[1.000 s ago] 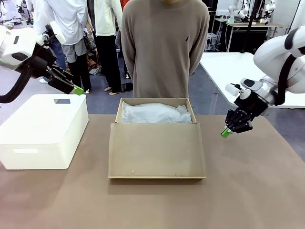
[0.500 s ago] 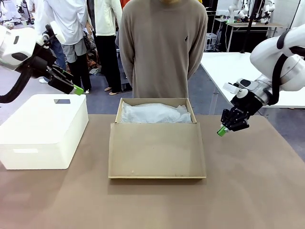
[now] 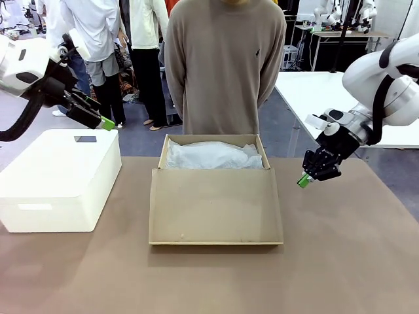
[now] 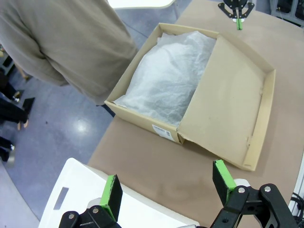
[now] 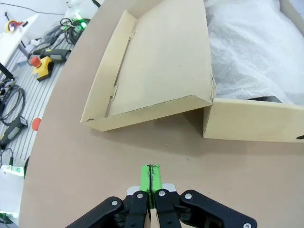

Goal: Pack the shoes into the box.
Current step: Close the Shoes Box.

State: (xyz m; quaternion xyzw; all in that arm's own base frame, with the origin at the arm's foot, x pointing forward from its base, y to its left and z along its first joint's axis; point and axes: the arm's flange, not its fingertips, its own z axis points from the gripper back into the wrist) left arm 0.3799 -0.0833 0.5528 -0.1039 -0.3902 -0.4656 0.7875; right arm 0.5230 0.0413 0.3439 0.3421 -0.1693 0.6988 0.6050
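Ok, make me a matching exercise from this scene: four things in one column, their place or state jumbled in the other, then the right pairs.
Column one
1. left hand
2. right hand
3. cardboard box
4. white box

Column two
A. on the robot's left part of the table
B. shut, right of the cardboard box
C. flap lid open toward the robot, tissue paper inside
D. open, above the white box

Pairs: 1-D, 2-B, 3-C, 4-A
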